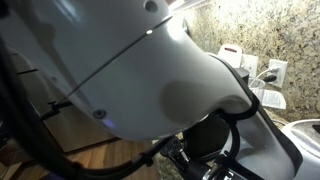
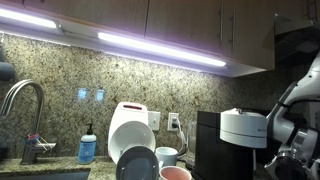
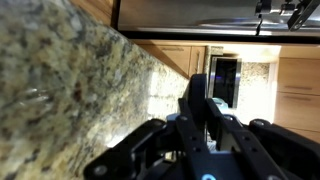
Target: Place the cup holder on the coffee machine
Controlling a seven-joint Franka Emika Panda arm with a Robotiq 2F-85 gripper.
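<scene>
The coffee machine (image 2: 232, 140), a black box with a round white head, stands at the right of the counter in an exterior view. My arm (image 2: 298, 115) reaches in just right of it, and its hand is low at the frame edge and hard to make out. In the wrist view my gripper (image 3: 199, 102) has its two fingers drawn close together on a thin dark upright thing, which looks like the cup holder (image 3: 198, 82) seen edge-on. The wrist camera looks sideways along the granite counter (image 3: 70, 80).
A white cutting board (image 2: 130, 125), plates (image 2: 137, 163) and cups (image 2: 168, 156) stand left of the coffee machine. A faucet (image 2: 25, 110) and a blue soap bottle (image 2: 88, 148) are further left. My white arm (image 1: 140, 70) blocks most of an exterior view. Wall outlet (image 1: 276, 72).
</scene>
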